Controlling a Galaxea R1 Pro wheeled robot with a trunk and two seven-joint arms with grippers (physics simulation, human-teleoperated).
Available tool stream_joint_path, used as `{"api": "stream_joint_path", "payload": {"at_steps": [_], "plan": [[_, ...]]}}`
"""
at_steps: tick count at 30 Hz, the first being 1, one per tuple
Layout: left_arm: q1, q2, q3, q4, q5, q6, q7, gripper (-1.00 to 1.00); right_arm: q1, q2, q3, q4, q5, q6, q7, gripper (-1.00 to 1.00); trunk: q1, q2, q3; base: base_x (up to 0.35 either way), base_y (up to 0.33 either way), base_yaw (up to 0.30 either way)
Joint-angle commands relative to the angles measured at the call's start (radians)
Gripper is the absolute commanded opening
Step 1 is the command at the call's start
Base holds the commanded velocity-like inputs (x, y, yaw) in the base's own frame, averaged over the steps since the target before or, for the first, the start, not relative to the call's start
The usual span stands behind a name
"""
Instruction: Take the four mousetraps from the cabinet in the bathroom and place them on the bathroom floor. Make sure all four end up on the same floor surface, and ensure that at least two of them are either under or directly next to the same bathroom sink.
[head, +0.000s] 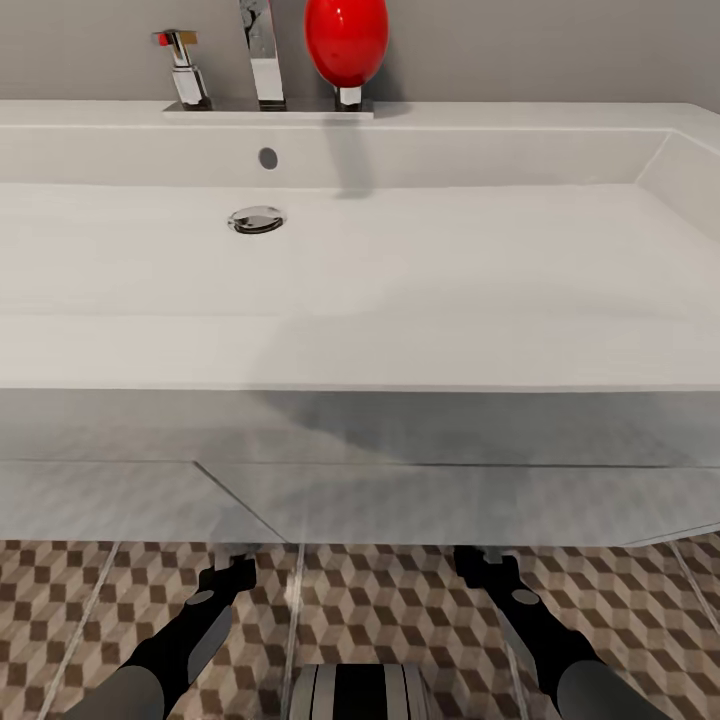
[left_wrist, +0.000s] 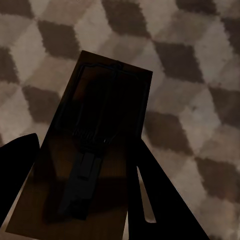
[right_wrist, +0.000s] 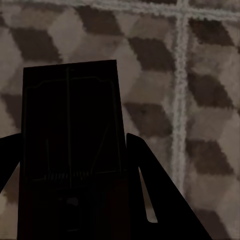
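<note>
I face the white bathroom sink (head: 400, 260) head-on, with both arms reaching down under its front edge. My left gripper (head: 232, 570) (left_wrist: 85, 145) is shut on a brown mousetrap (left_wrist: 110, 90), held flat just above the cube-patterned bathroom floor (left_wrist: 200, 50). My right gripper (head: 480, 562) (right_wrist: 72, 137) is shut on a second mousetrap (right_wrist: 70, 100), also close over the floor (right_wrist: 200, 75) in the vanity's shadow. Both traps sit lengthwise between the dark fingers. In the head view the vanity hides the fingertips and both traps. The cabinet is out of view.
The white vanity front (head: 400, 480) overhangs both grippers. A chrome faucet (head: 262, 50), a small tap (head: 185, 70) and a red egg-shaped object (head: 346, 40) stand along the basin's back. Patterned floor (head: 400, 620) spreads between my arms, with my base (head: 355, 695) at the bottom.
</note>
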Motion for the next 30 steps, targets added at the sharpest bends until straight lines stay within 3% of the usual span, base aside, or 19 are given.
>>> {"api": "stream_joint_path", "payload": {"at_steps": [1, 20, 30], "plan": [[0.000, 0.001, -0.008, -0.001, 0.009, -0.002, 0.008, -1.00, 0.000, -0.001, 0.002, 0.002, 0.000, -0.003, 0.001, -1.00, 0.000, 0.000, -0.001, 0.000, 0.000, 0.000], [0.000, 0.001, -0.007, -0.019, 0.010, -0.003, 0.007, -1.00, 0.000, -0.002, 0.002, 0.015, 0.003, -0.045, 0.001, -1.00, 0.001, -0.001, -0.008, 0.000, 0.000, 0.000], [0.000, 0.001, -0.007, -0.022, 0.010, -0.004, 0.008, -1.00, 0.000, -0.002, 0.002, 0.014, 0.006, -0.045, 0.001, -1.00, 0.005, -0.003, -0.047, 0.000, 0.000, 0.000]]}}
